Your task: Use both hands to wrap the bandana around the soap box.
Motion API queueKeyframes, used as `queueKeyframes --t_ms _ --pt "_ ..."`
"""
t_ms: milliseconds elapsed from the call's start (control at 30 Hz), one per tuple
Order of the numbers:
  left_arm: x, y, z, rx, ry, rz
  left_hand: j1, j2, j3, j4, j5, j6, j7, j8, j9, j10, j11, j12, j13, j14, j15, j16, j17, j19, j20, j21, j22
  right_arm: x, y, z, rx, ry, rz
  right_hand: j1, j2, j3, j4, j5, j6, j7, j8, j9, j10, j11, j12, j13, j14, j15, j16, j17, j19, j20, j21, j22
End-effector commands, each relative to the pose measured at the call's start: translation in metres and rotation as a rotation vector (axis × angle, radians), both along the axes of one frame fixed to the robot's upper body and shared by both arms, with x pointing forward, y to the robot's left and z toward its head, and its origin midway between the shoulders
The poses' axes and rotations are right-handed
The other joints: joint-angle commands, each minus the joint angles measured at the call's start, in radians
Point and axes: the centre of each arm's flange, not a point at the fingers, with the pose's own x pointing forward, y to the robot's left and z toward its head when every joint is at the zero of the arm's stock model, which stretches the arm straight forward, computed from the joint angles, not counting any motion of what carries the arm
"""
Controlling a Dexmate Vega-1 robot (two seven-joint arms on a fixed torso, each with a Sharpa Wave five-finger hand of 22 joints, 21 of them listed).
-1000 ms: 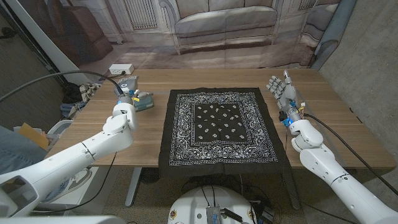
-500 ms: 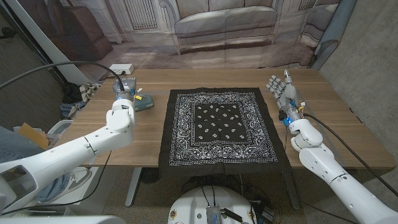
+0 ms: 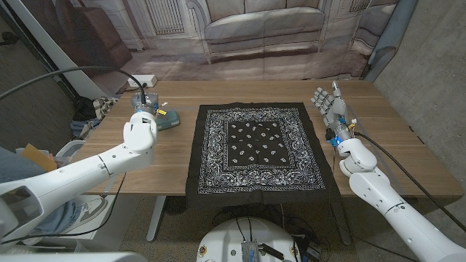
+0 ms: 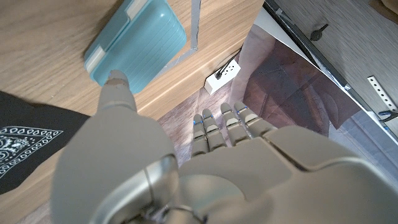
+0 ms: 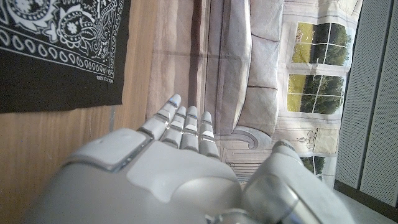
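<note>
Light was even and soft across the wooden table [image 3: 240,94] in the head view, with no hard shadows and only faint sheen on the white arms. That picture was sharp, its edges slightly bowed. In the left wrist view the left hand [image 4: 186,168] was close and blurred, while the teal box [image 4: 138,38] stayed crisp. The right hand [image 5: 168,174] likewise looked soft

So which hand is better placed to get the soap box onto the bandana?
Left. The left hand is right at the teal soap box, left of the bandana; the right hand stands open across the cloth.
</note>
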Motion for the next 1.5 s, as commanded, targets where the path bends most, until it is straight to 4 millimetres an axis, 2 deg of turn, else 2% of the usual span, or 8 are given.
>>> queueKeyframes --t_ms 33,400,433,867,1167,1500 --pt "0.016 0.002 -0.001 0.007 0.096 -0.008 0.001 0.000 -0.007 0.000 0.009 0.001 -0.002 -0.001 0.002 0.002 -0.003 0.001 0.006 0.000 -0.031 -0.002 0.002 -0.001 -0.024 -0.005 0.004 -0.001 0.003 -0.001 -0.004 0.010 0.002 -0.008 -0.001 -0.005 0.000 0.000 0.005 -0.001 0.009 0.005 0.007 0.002 0.009 0.006 0.007 0.000 0.004 0.002 0.005 -0.002 0.003 0.002" --pt "0.028 0.004 0.010 -0.036 0.203 -0.052 0.002 0.000 -0.014 0.007 0.011 0.015 -0.002 0.001 0.003 0.015 -0.003 0.004 0.007 0.016 -0.035 0.004 0.004 0.032 -0.033 0.006 0.006 -0.002 0.002 -0.004 -0.003 0.022 0.003 -0.009 0.000 -0.006 0.000 0.001 0.006 -0.001 0.008 0.005 0.007 0.002 0.008 0.006 0.007 0.001 0.003 0.002 0.005 -0.001 0.002 0.002" --pt "0.028 0.005 0.011 -0.043 0.211 -0.057 0.002 0.000 -0.015 0.008 0.012 0.017 -0.003 0.001 0.003 0.018 -0.008 0.005 0.007 0.017 -0.035 0.005 0.004 0.034 -0.032 0.007 0.006 -0.002 0.002 -0.004 -0.003 0.023 0.002 -0.009 0.000 -0.006 0.000 0.001 0.006 -0.001 0.008 0.005 0.007 0.002 0.008 0.006 0.007 0.001 0.003 0.002 0.005 -0.001 0.002 0.002" --pt "0.036 0.023 0.020 -0.155 0.296 -0.131 0.005 0.003 -0.019 0.012 0.015 0.026 -0.002 0.002 0.003 0.022 -0.003 0.004 0.007 0.027 -0.033 0.007 0.005 0.033 -0.032 0.005 0.007 -0.006 0.001 -0.008 -0.005 0.031 -0.001 -0.009 0.001 -0.006 -0.001 0.001 0.008 0.001 0.007 0.005 0.008 0.003 0.007 0.006 0.008 0.002 0.001 0.002 0.006 0.000 0.001 0.002" --pt "0.047 0.022 0.019 -0.174 0.314 -0.167 0.006 0.004 -0.024 0.015 0.017 0.032 -0.003 0.001 0.003 0.027 -0.001 0.004 0.007 0.031 -0.035 0.007 0.005 0.037 -0.038 0.005 0.007 -0.008 0.000 -0.008 -0.014 0.039 -0.005 -0.009 0.001 -0.007 -0.002 0.001 0.008 0.001 0.006 0.005 0.008 0.003 0.006 0.006 0.009 0.003 0.001 0.002 0.007 0.000 0.001 0.002" --pt "0.061 0.015 0.014 -0.177 0.322 -0.178 0.019 0.013 -0.022 0.015 0.020 0.034 0.005 0.000 0.004 0.029 0.004 0.003 0.008 0.033 -0.031 0.006 0.005 0.049 -0.026 0.008 0.007 -0.009 -0.003 -0.006 -0.023 0.059 -0.019 -0.008 0.002 -0.007 -0.004 0.001 0.007 -0.001 0.005 0.005 0.009 0.006 0.006 0.006 0.008 0.003 0.000 0.001 0.007 0.000 0.000 0.002"
